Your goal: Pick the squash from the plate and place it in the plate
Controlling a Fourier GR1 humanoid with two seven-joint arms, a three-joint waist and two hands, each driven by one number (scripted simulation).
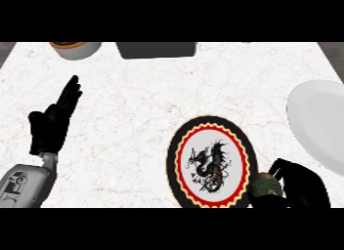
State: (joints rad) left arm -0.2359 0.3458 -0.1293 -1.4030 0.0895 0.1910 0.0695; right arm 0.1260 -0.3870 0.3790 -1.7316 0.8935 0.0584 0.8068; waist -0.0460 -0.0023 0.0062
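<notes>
The right hand curls round the squash at the near right rim of the dragon plate — a white plate lies further right. The left hand rests open at the left.

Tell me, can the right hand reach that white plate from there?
Probably yes: the right hand, curled round the squash, is just beside the white plate, with nothing between them.

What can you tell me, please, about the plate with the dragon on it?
The dragon plate is round and looks ceramic: a black rim, a red band edged in yellow scallops, a white centre bearing a black dragon with red touches. It lies flat on the white marbled counter, left of the plain white plate. At its lower right rim the right hand curls round a greenish squash; whether that touches the plate is unclear.
</notes>
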